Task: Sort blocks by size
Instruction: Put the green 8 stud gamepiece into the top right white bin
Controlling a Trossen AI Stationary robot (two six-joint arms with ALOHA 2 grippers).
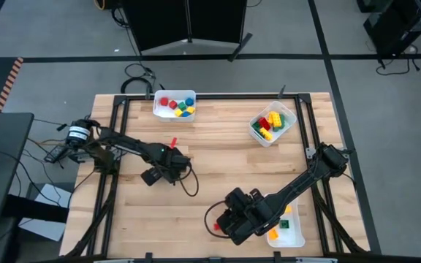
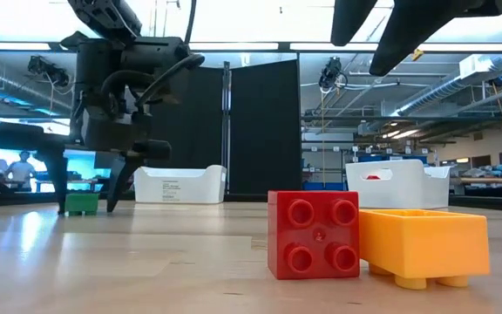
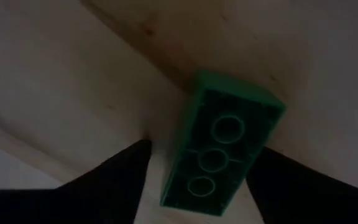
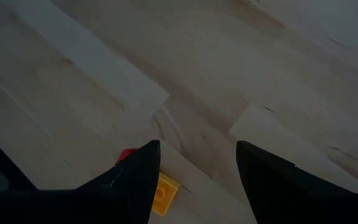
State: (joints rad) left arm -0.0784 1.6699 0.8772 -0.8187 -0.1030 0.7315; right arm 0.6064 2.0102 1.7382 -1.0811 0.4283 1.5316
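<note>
A green brick (image 3: 219, 149) lies on the wooden table (image 1: 218, 172), and its hollow side with three round tubes faces the left wrist camera. My left gripper (image 3: 204, 186) points down over it, open, one finger on either side of the brick's long sides; in the low view the fingers straddle the green brick (image 2: 81, 203). My right gripper (image 4: 197, 168) hangs open above the table near its front edge, with nothing between its fingers. Below it, a red brick (image 2: 314, 234) and an orange brick (image 2: 425, 244) rest side by side on the table. My left gripper stands astride the green brick from above, fingers across its width. One finger (image 3: 114, 180) shows a gap to the brick. I cannot tell whether the other finger (image 3: 297, 186) touches the brick's long side (image 3: 257, 149). The brick rests on the table.
A white bin (image 1: 174, 104) with small blocks stands at the far edge, and another bin (image 1: 272, 126) with larger blocks is at the far right. A third bin (image 1: 287, 226) sits at the near right. A red tab sits on my left gripper's arm.
</note>
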